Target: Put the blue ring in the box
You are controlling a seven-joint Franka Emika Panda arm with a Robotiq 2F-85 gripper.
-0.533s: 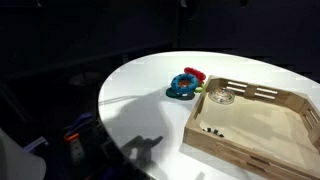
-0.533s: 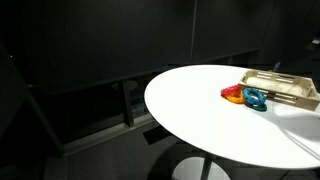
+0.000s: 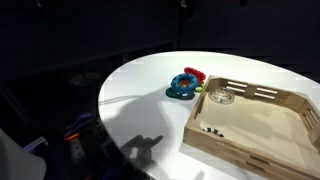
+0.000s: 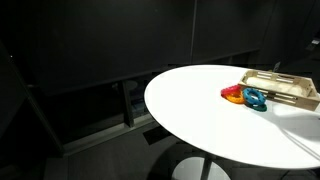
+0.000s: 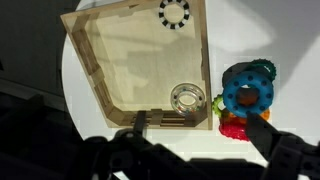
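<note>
The blue ring lies on the white round table beside the box, on top of a pile of other toy rings; it shows in both exterior views. The box is a shallow light-wood tray, seen in both exterior views. My gripper is open and empty above the table. Its dark fingers straddle the box's corner and the ring pile, and one finger overlaps the pile's edge in the wrist view.
A red ring and a green ring lie under the blue ring. A clear ring sits in the box's corner. A black-and-white ring lies in the box. The white table has dark surroundings.
</note>
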